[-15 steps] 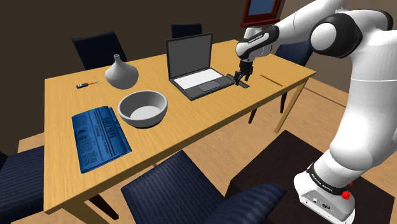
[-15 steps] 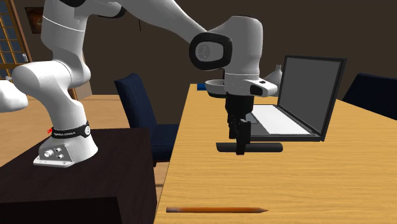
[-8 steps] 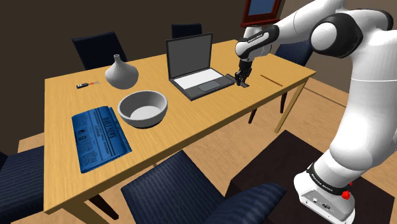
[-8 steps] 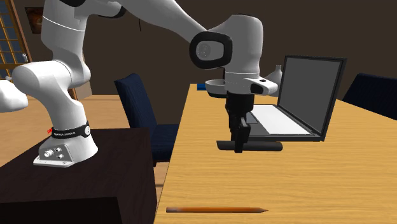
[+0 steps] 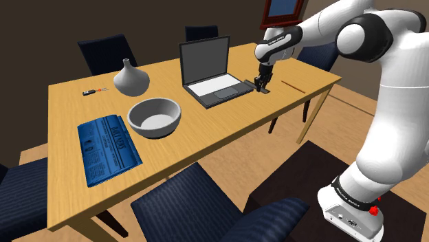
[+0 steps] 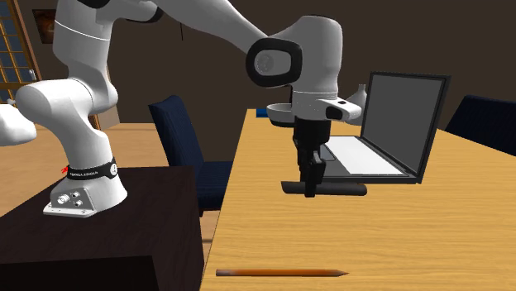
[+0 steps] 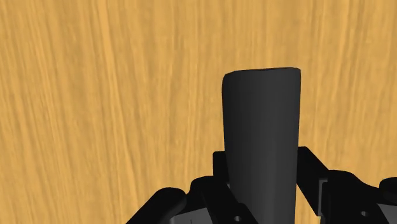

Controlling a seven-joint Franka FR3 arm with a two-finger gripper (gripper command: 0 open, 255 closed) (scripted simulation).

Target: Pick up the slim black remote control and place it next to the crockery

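**Remote clasped at the table's laptop end**

Black two-finger gripper (image 6: 310,187) points straight down, jaws closed on the slim black remote control (image 6: 343,189). Grip sits left of the remote's middle in the second exterior view. The longer end sticks out toward the open dark-grey laptop (image 6: 397,124).

Wrist view: remote (image 7: 261,121) runs out from between both fingers (image 7: 312,168), which press its sides. Wood grain lies behind it.

Remote lies level, at or barely above the light wooden table (image 5: 227,130). Cannot tell whether it touches the top. It sits just beside the laptop's front corner.

Crockery is toward the shoulder view's left, well apart from the remote, with the laptop between them:
- wide grey bowl (image 5: 155,117)
- round grey vase with a narrow neck (image 5: 130,79), behind the bowl

Folded blue newspaper (image 5: 108,148) lies near the bowl. Small screwdriver (image 5: 93,91) is beside the vase. Brown pencil (image 6: 281,272) lies on the table near the arm's dark box stand (image 6: 99,240).
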